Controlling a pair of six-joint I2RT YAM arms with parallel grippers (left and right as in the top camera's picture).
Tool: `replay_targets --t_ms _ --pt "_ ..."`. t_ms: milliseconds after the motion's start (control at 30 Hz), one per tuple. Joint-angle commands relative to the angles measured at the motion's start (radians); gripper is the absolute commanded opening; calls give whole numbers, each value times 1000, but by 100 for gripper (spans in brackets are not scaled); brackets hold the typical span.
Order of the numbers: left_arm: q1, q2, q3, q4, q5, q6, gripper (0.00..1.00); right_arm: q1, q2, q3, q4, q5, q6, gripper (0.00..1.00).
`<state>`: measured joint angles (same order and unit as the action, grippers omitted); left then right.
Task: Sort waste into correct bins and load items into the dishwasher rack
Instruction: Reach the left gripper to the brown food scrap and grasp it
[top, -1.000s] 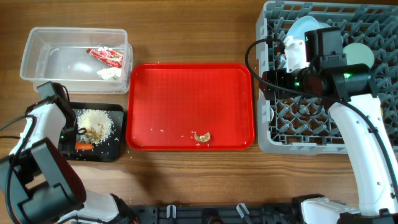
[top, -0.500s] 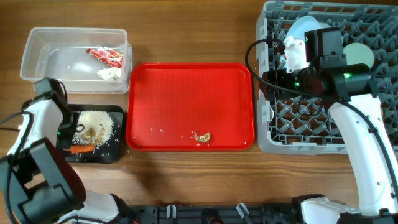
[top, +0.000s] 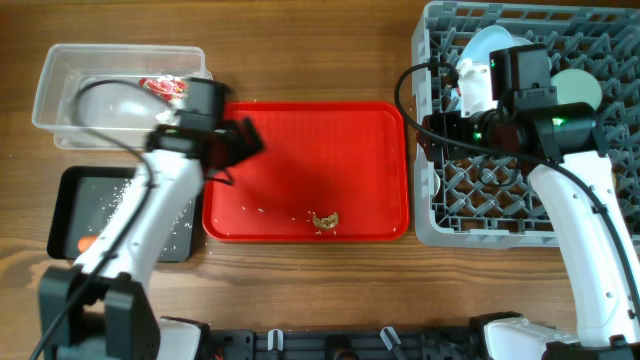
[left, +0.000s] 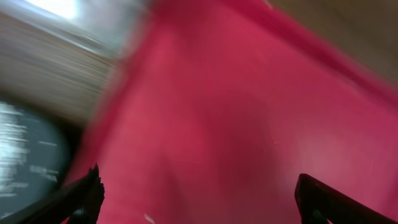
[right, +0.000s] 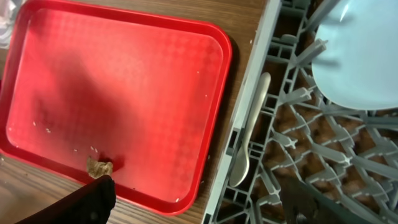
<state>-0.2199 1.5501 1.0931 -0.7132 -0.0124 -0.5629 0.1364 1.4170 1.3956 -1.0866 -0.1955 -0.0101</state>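
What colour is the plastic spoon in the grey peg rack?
White; the spoon shows best in the right wrist view.

The serving tray (top: 300, 150) is red with a fine diamond texture, the rack (top: 470, 205) at right grey, the shallow tray (top: 75, 195) at lower left black, speckled white; the surface (top: 300, 290) is brown wood-grain.

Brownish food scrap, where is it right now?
Overhead, the brownish food scrap lies on the flat red serving tray near its bottom edge, slightly right of centre.
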Motion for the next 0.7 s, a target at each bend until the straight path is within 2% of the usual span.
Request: replay_targets --t_ms 0,133,300,567,667 --pt "-180 63 6 -10 50 63 100 4 5 -3 -10 125 122 89" --pt "-333 132 6 -39 50 62 100 4 5 -3 -18 145 141 90" --pt "-460 201 6 -65 81 77 100 4 5 -3 -22 144 141 90" --pt "-537 263 6 -53 90 88 100 4 5 -3 -26 144 141 90" --pt "-537 290 6 -46 90 85 93 4 5 -3 -26 144 141 91"
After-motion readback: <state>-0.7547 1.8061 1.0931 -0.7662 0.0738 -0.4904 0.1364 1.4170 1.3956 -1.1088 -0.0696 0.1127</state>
